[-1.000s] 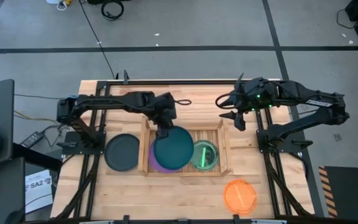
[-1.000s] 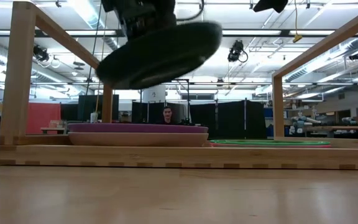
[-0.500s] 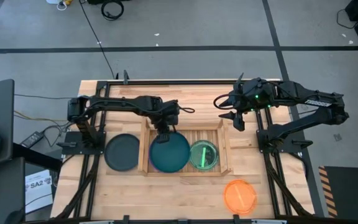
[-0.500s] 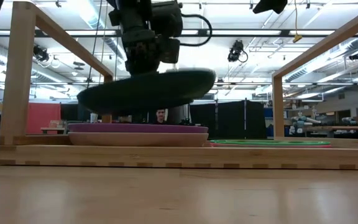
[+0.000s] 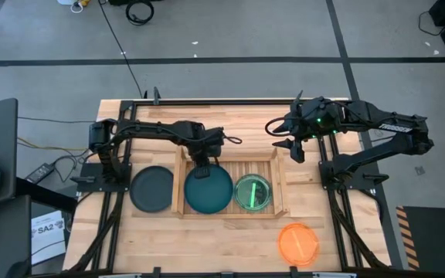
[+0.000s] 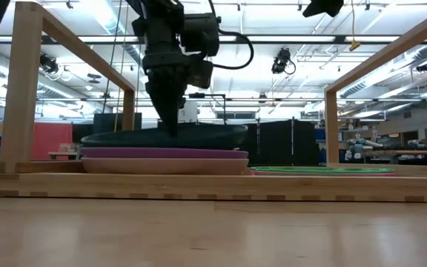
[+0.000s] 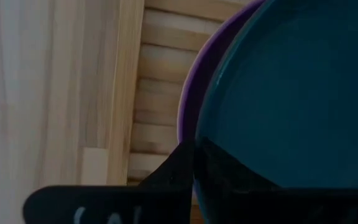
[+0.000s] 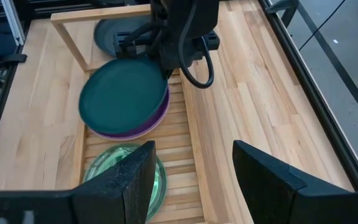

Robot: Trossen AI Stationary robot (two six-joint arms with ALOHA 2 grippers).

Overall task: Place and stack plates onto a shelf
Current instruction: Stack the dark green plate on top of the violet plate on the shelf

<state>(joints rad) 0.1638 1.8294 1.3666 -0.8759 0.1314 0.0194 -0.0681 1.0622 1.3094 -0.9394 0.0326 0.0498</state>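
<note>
The place looks like a robotics lab or workshop hall: a grey concrete floor (image 5: pixel 230 46) marked with dark tape lines, rows of strip lights (image 6: pixel 391 96) on an open ceiling, black curtain partitions (image 6: pixel 273 141), and a wooden desk (image 5: pixel 230 247) on a metal frame.

Wooden tabletop (image 5: pixel 130 232) carries shelf (image 5: pixel 278 179) at centre, dark grey plate (image 5: pixel 151 188) at 9 o'clock of it, orange plate (image 5: pixel 297 243) at 5 o'clock.

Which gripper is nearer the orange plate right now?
Right. The right gripper hovers open above the table beyond the shelf's far right corner; the left gripper is at the teal plate, farther from the orange plate.
</note>
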